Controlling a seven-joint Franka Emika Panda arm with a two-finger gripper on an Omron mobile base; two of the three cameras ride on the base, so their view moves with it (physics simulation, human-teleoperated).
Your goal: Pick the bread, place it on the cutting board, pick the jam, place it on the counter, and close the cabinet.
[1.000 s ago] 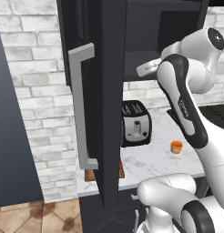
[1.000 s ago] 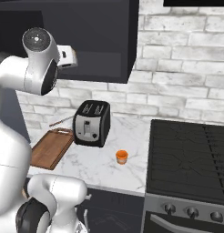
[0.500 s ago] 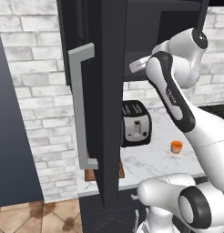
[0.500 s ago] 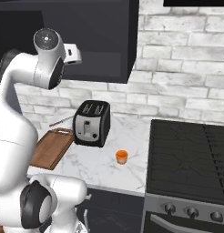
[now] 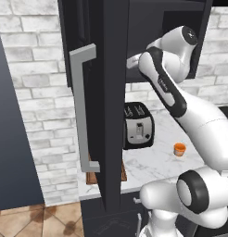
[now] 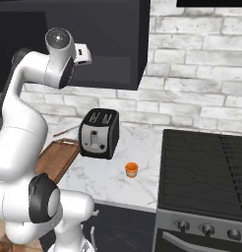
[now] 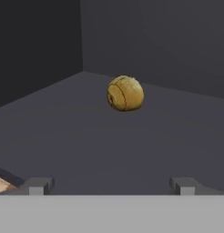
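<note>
Step 1, bread pick: end effector (image 7: 109, 185) released, jaws wide, inside the cabinet (image 5: 111, 92). Bread (image 7: 125, 93) sits mid-shelf, well ahead. Next: advance straight, straddle it, clamp.

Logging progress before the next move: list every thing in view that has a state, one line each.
cabinet: door swung open.
bread: on the cabinet shelf, not held.
tool: open, aimed at the bread, short of it.
orange cup: upright on the counter, open.
cutting board: flat on the counter beside the toaster, nothing seen on it.
toaster: upright, nothing seen in its slots.
</note>
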